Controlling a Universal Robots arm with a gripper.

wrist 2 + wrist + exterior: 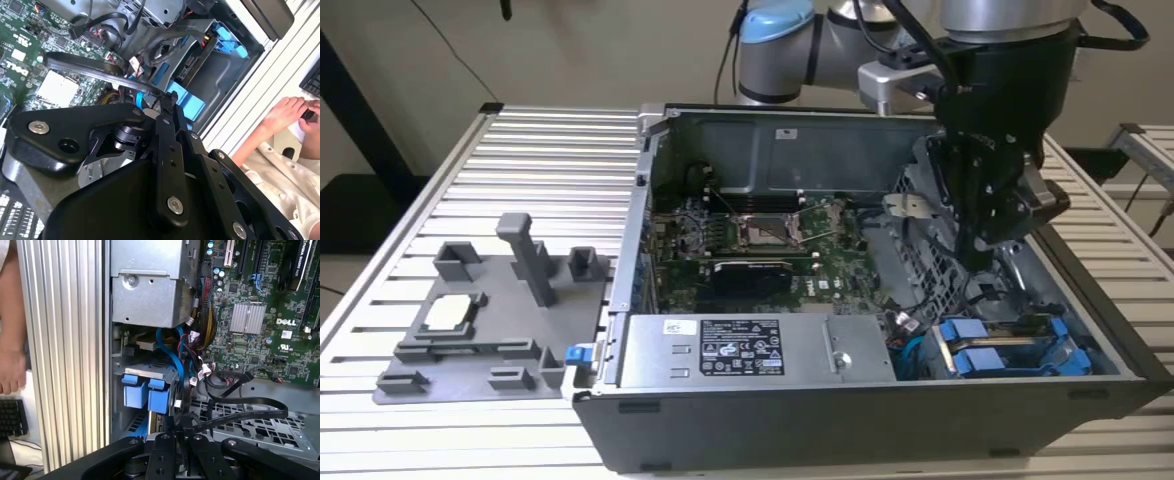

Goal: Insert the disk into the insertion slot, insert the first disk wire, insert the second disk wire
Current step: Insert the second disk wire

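The disk's blue carrier tabs (983, 357) sit in the insertion slot (1051, 318), the grey bay at the case's front corner on the exterior view's right. The same tabs (146, 392) (186, 103) appear in both wrist views, and the disk body is hidden inside the bay. My gripper (991, 246) hangs inside the case above the bay. Its fingers are shut (180, 426) (167, 98) on the end of a flat black disk wire (250, 416) (85, 65), which loops away over the metal bracket. A blue wire (175, 360) runs down toward the disk.
A grey labelled power-supply box (747, 350) lies along the case front, with the green motherboard (747, 240) behind it. A perforated grey bracket (250, 432) lies under the wire loop. A grey fixture plate (480, 320) rests on the slatted table. A person's hand (285, 112) rests by a keyboard (312, 80).
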